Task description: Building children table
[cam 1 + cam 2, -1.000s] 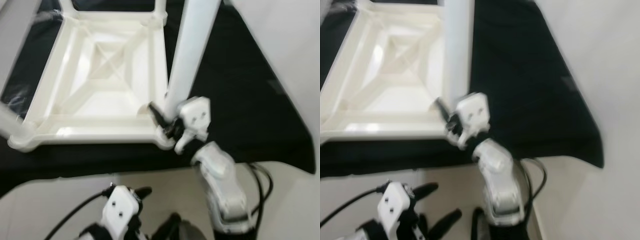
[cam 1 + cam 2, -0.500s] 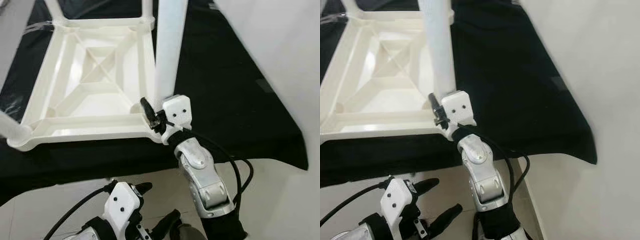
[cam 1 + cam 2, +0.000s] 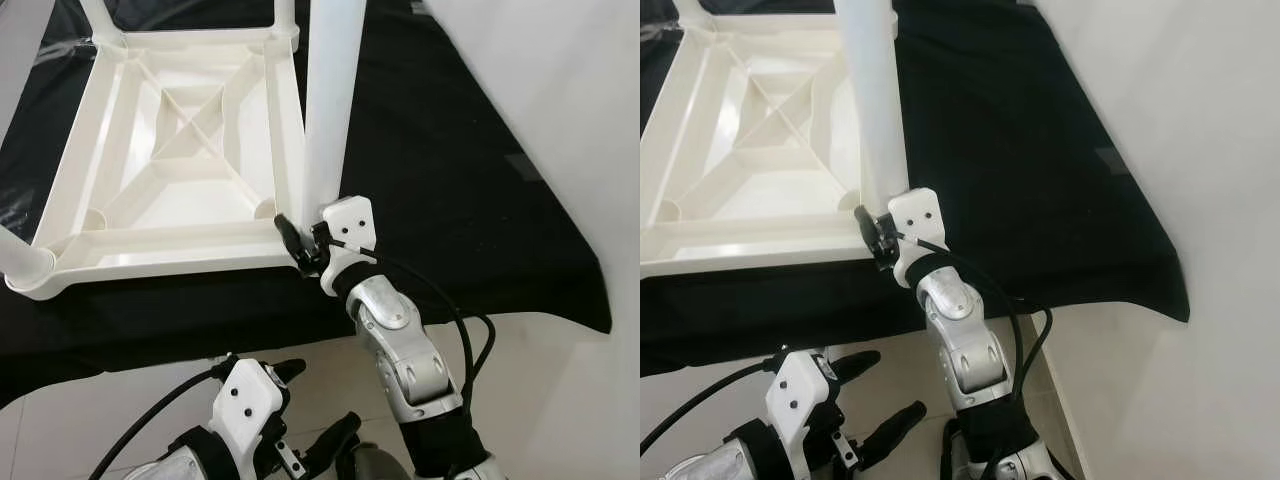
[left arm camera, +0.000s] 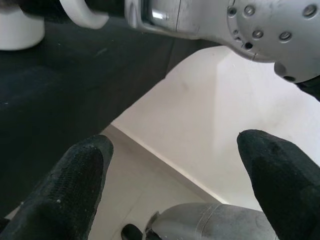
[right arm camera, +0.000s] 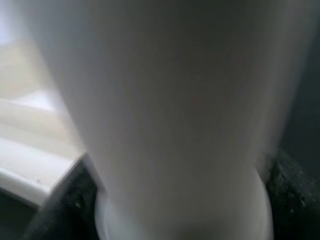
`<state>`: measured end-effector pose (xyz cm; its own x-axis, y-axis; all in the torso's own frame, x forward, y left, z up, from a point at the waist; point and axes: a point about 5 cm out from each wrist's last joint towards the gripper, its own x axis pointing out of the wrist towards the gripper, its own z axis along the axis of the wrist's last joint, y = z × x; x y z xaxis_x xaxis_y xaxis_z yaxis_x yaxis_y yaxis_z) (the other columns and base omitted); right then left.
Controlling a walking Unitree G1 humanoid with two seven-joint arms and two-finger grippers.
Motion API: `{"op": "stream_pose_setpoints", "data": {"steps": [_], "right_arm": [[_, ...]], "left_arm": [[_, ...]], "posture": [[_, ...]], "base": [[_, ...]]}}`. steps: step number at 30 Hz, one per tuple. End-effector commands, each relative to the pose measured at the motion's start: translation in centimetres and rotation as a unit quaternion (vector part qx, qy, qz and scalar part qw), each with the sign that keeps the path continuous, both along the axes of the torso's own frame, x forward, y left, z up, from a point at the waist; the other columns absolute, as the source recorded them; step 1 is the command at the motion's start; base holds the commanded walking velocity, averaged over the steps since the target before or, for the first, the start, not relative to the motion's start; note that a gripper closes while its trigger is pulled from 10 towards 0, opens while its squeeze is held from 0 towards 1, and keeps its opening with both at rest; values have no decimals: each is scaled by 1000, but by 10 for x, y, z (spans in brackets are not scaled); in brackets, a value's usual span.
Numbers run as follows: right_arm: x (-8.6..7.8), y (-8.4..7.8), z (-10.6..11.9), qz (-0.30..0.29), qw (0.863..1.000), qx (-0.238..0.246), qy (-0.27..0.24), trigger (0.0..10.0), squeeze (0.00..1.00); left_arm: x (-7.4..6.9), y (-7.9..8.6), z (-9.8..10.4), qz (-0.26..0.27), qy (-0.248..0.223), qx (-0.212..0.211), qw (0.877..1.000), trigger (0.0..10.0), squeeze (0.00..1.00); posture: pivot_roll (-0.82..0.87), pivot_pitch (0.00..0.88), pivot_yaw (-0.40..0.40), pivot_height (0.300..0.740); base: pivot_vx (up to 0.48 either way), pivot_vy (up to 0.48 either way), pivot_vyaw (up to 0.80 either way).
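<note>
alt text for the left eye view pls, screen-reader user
The right gripper grips the base of an upright white table leg at the near corner of an upside-down white plastic tabletop lying on a black cloth. The left gripper hangs low over pale floor, jaws open.

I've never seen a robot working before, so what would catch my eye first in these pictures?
First, the white children's table lying upside down on a black cloth, its ribbed underside showing. At its near right corner a white table leg stands upright, with the right gripper clasped around its base. The left gripper hangs low over the pale floor, fingers apart and holding nothing.
</note>
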<state>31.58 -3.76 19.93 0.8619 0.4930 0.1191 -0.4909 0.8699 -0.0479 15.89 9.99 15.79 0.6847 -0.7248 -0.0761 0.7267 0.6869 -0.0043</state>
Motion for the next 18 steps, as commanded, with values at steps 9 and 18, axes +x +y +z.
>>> {"op": "stream_pose_setpoints", "data": {"steps": [9, 18], "right_arm": [[11, 9, 34, 131, 990, 19, -45, 10000, 0], [24, -1, 46, 216, 974, -20, -63, 10000, 0]], "left_arm": [[0, -1, -6, 0, 10, -2, 1000, 10000, 0], [0, -1, -6, 1, 9, -3, 1000, 10000, 0]], "posture": [[55, 330, -73, 740], [57, 333, -76, 740]], "base": [[0, 0, 0], [0, 0, 0]]}}
